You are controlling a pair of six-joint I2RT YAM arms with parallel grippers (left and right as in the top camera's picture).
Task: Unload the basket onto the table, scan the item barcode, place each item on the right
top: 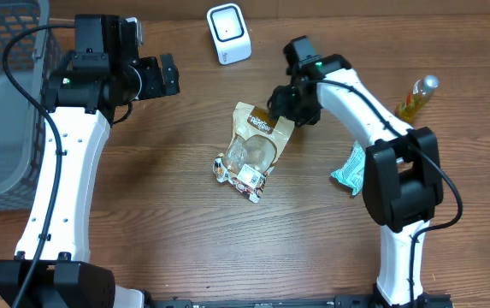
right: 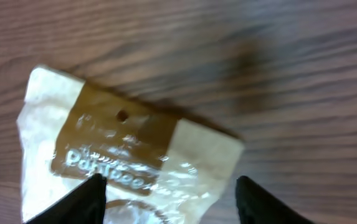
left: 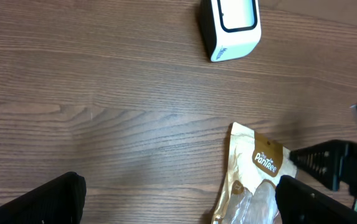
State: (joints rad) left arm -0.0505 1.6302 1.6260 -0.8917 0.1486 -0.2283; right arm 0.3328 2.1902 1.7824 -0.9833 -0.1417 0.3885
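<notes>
Overhead and wrist views, scanning task. The snack pouch [top: 253, 145] lies flat on the counter [top: 168, 197] at mid-scene, its long axis running from far-right to near-left. The printed brown header is at the far end. A small white label [top: 249, 178] sits at the near end, too small to tell whether it carries the barcode.

The right gripper [right: 171, 186] hovers directly over the header end. Its jaws are parted and straddle the pouch's right side edge, near its top corner. In the right wrist view both fingertips [right: 94, 190] stand apart above the film and nothing is clamped between them.

The left gripper [top: 168, 75] hangs to the far left of the pouch, well apart from it, with jaws spread fully and empty.

The white scanner [top: 228, 32] stands at the far edge, beyond the header and slightly left of it.

The governing relation is that the pouch's header lies just under the right jaws, so the right arm is clearly the nearer one. A grasp there would probably need only a short descent and a closure across the header. The pouch would then travel far and left toward the scanner.
</notes>
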